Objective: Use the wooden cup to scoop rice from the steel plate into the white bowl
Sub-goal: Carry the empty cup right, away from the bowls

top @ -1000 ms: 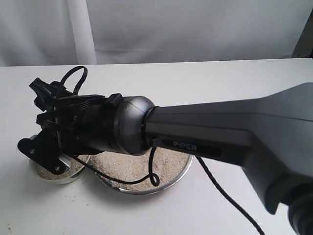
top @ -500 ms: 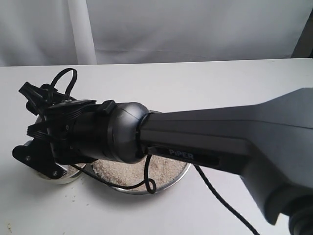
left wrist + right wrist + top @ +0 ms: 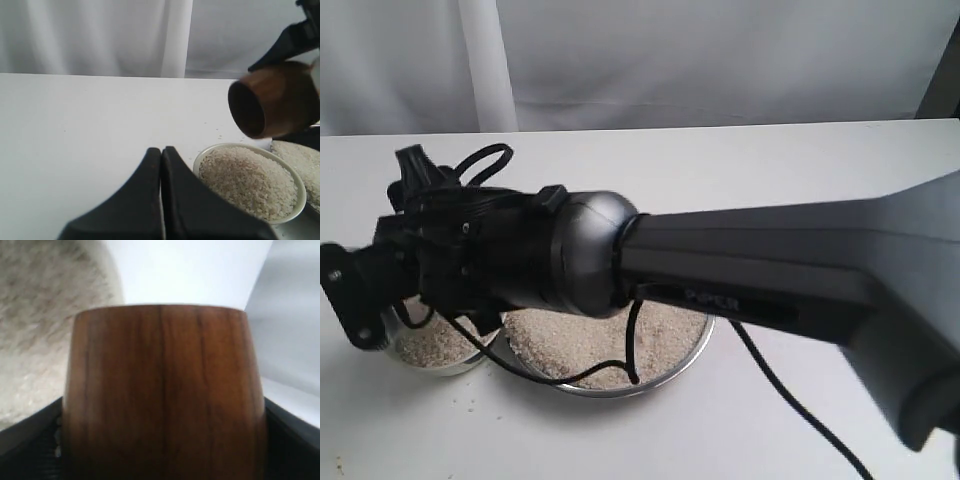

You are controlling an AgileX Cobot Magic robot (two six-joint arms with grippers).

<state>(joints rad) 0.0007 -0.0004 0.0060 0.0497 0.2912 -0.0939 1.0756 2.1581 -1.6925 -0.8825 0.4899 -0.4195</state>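
Two grippers, right gripper [image 3: 160,455] grasping wooden cup [image 3: 272,100], hidden from exterior view, left gripper [image 3: 161,152] clenched empty near white bowl [image 3: 199,161].

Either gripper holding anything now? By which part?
Right gripper holds the wooden cup by its outer side wall, jaws on opposite sides. Left gripper: shut, empty.

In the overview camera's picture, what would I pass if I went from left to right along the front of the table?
right end effector → white bowl → steel plate → trailing black cable
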